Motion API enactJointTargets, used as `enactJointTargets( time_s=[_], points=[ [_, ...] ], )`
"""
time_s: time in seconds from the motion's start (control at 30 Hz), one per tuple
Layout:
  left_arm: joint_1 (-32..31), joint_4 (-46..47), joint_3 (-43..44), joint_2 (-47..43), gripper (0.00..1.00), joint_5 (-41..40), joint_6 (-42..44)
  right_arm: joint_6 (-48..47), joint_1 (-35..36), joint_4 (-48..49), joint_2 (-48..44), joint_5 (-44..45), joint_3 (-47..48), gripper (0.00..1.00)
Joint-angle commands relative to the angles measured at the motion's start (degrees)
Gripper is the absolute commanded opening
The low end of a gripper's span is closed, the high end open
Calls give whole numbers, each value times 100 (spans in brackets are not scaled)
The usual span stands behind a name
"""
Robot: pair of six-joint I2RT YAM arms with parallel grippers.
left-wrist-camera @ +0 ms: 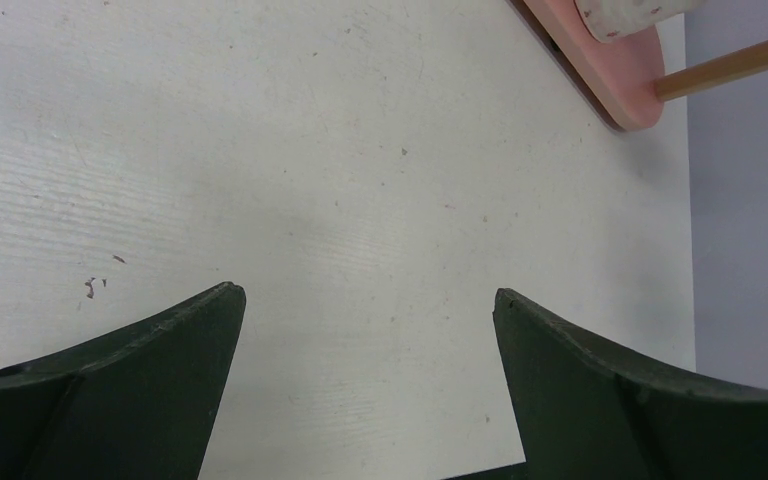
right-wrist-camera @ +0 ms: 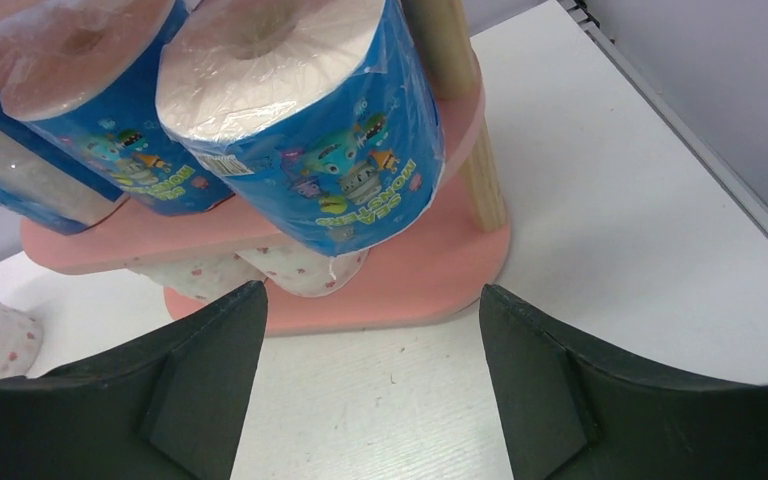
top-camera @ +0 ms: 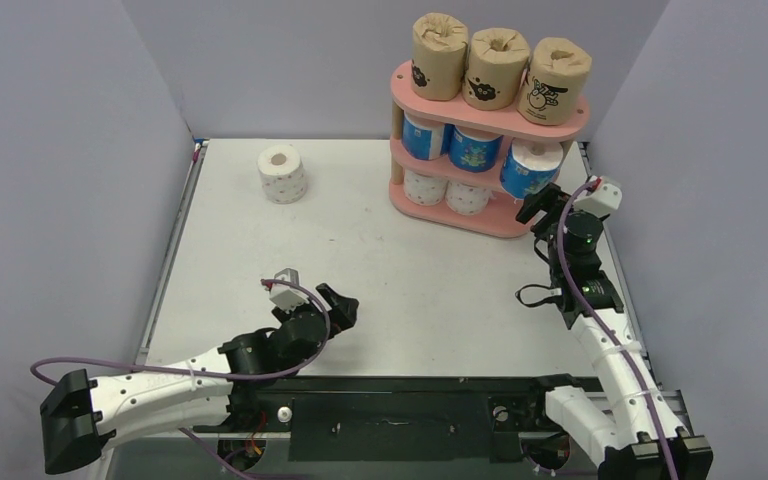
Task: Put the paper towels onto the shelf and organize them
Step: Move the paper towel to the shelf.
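Just off shelf's [top-camera: 500, 222] right end, right gripper [right-wrist-camera: 370, 300]: jaws apart, nothing between, facing tilted blue roll [right-wrist-camera: 300, 120] on middle board. Two more blue rolls [top-camera: 475, 150] beside it. Three brown rolls [top-camera: 497, 68] on top board, two dotted white rolls [top-camera: 468, 197] on bottom board. Well left of shelf, loose white roll [top-camera: 282, 173] upright on table [top-camera: 380, 270]. Left gripper [left-wrist-camera: 370, 300] well apart from shelf, jaws wide, empty.

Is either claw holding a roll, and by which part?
Nothing is held. The left claw is open over the table; the right claw is open, facing a blue roll.
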Motion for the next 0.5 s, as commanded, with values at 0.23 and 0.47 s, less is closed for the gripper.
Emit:
enactJointTargets(
  time_s=[0.23,0.47],
  points=[
    [-31,188,90,-190,95,16,-13,-540,-20,725,764,-252,247,76],
    [-32,96,-91,-397,95,-40,-116,-653,-35,1016,1301,-227,403,76]
  ],
)
